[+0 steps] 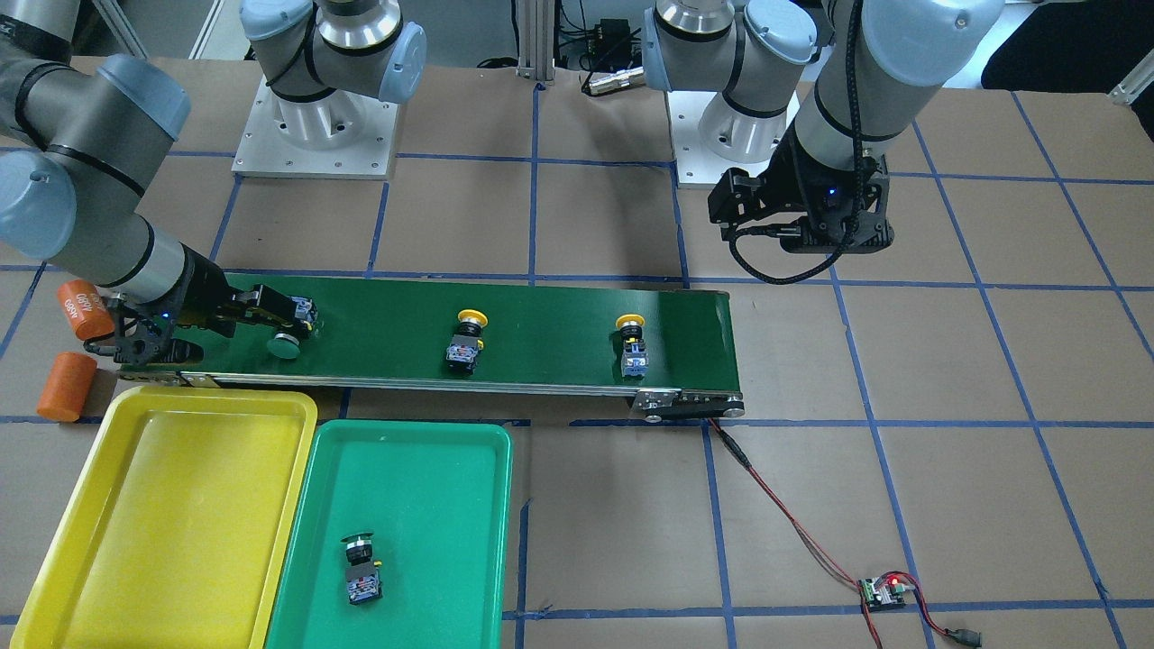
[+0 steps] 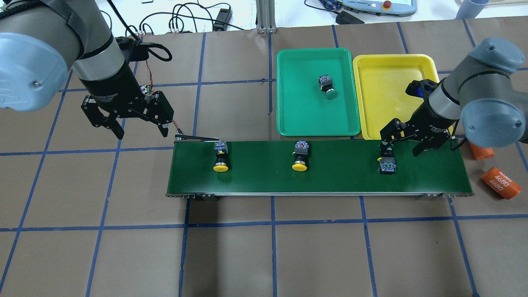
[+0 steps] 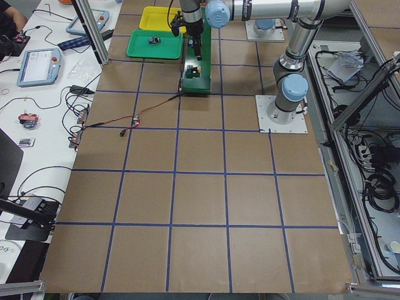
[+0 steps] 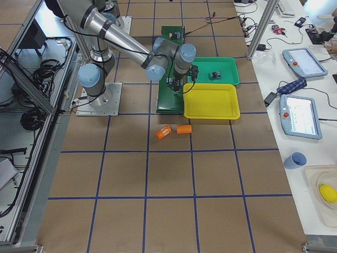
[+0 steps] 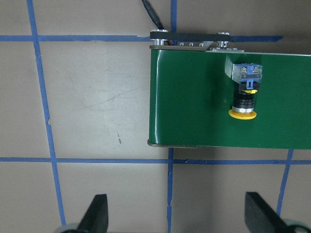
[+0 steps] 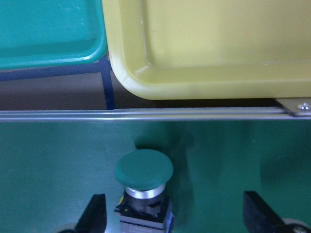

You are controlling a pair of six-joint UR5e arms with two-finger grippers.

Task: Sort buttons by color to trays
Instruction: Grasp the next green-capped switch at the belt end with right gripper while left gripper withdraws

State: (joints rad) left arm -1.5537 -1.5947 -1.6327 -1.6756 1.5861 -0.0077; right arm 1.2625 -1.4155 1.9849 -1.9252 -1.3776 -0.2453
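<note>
- Nearest you in the front-facing view are the two trays, set side by side with their rims touching: the yellow tray [image 1: 162, 523] on the left and the green tray [image 1: 433, 487] on its right.
- You see the first green button [image 1: 362, 568] lying on its side in the green tray, toward its near end, with its cap pointing at the belt.
- Just beyond the trays, the dark-green conveyor belt [image 1: 541, 315] runs left to right across the brown surface [image 1: 947, 379].
- On the belt, the middle yellow button [image 1: 467, 341] and the end yellow button [image 1: 632, 346], which is near the right end, both lie on their sides with caps pointing far, toward the robot.
- At the belt's left end, the second green button [image 1: 288, 338] lies with its cap toward the trays.
- Your right pincer [image 2: 399, 148] is low over that button with its fingers spread wide. The wrist view shows the button between them, closer to one finger and not clamped. You cannot tell whether that finger touches it.
- Your left pincer [image 2: 142, 133] hangs above bare surface just off the belt's right end, fingers also spread wide and gripping nothing. Its wrist view looks down on the end yellow button.
- Off the belt's left end, you see one orange cylinder [image 1: 79, 311] and another orange cylinder [image 1: 65, 386] lying on the surface, near the yellow tray's far corner.
</note>
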